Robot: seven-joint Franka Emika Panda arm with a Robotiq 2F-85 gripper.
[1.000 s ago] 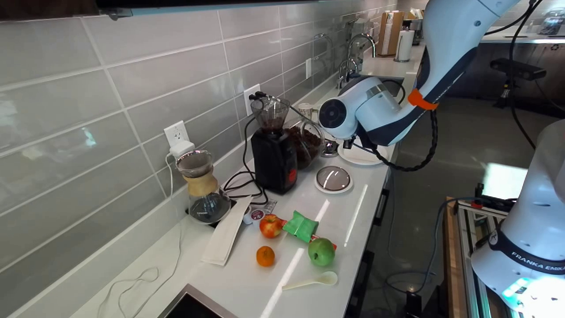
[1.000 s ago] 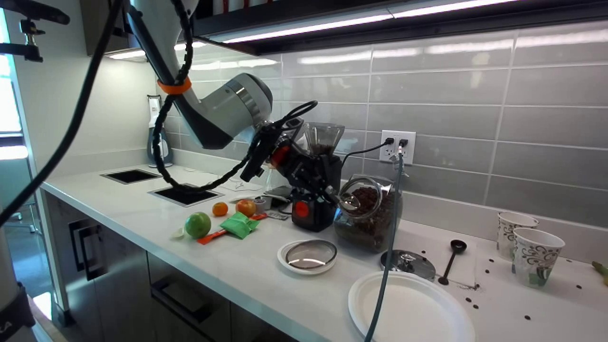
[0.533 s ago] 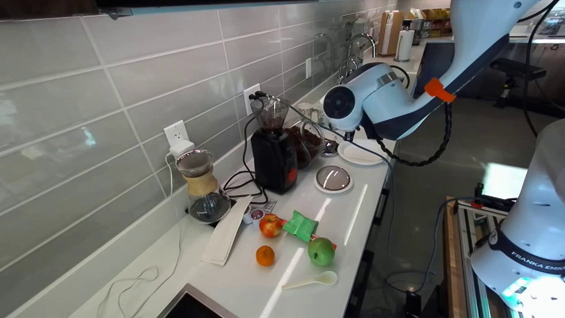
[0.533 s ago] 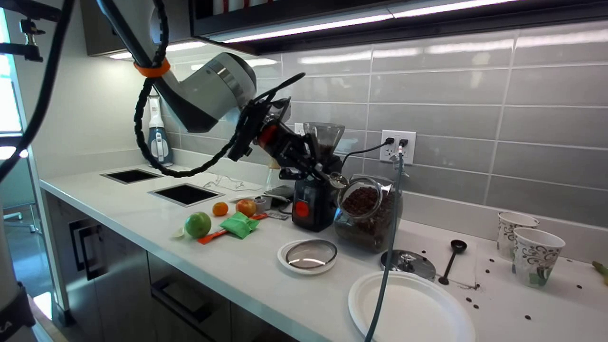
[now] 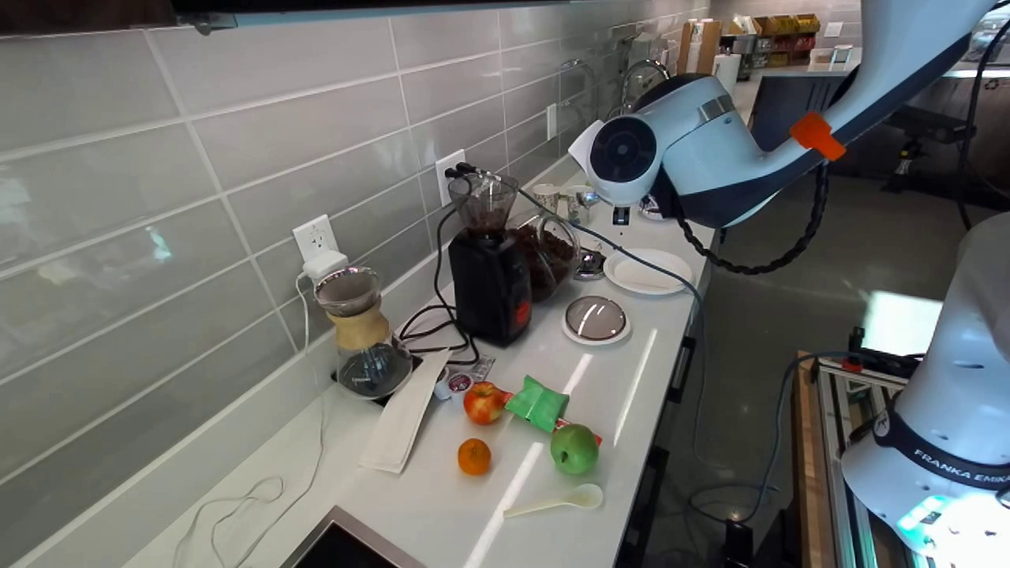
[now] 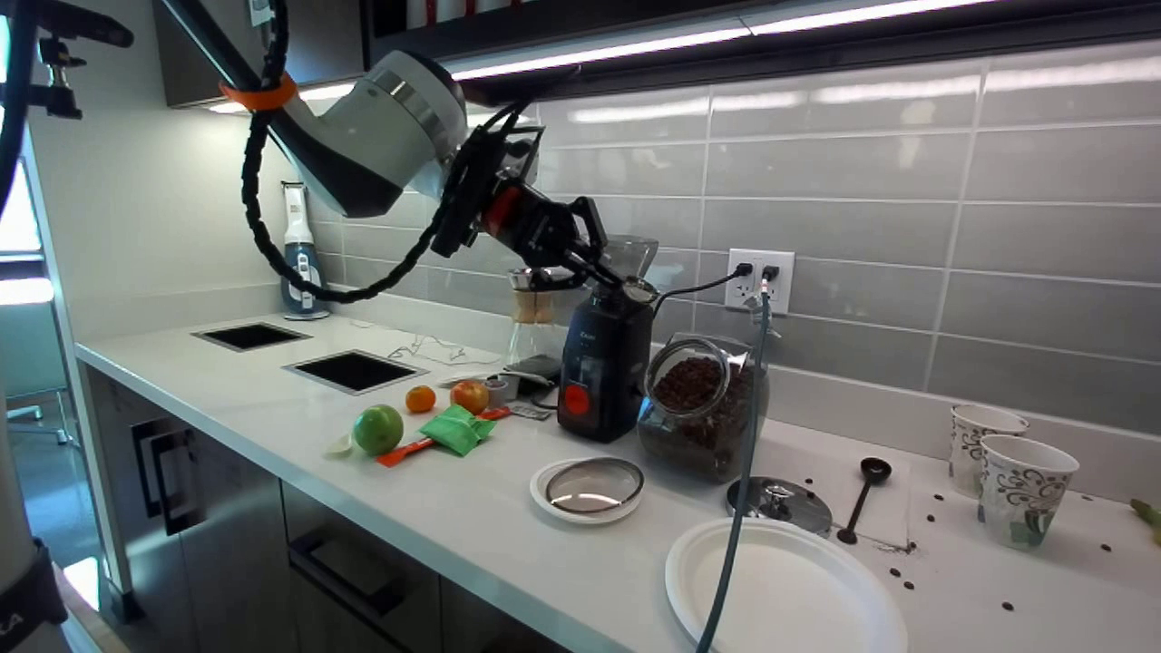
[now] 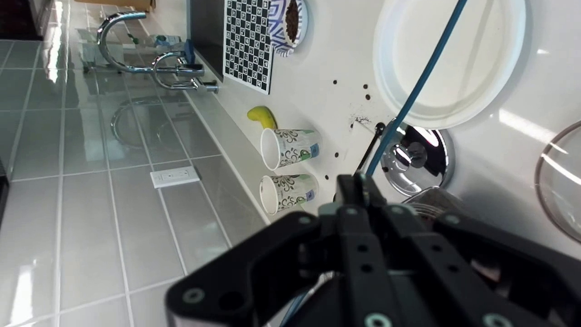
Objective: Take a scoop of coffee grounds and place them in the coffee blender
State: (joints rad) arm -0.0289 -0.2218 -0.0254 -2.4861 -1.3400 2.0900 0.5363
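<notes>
The black 2-finger gripper (image 7: 357, 188), its jaws clenched on a small, shiny, round-bowled scoop (image 6: 640, 290), hangs above the long white countertop (image 6: 472, 508). In an exterior view the scoop's bowl overlaps the upper right edge of the bulky black coffee blender (image 6: 594, 372) with its clear flared hopper (image 6: 637, 251), and to the right stands a clear glass jar (image 6: 662, 440) of dark brown granules (image 6: 691, 383); farther right are 2 white paper cups (image 6: 1025, 490) with dark scrollwork.
</notes>
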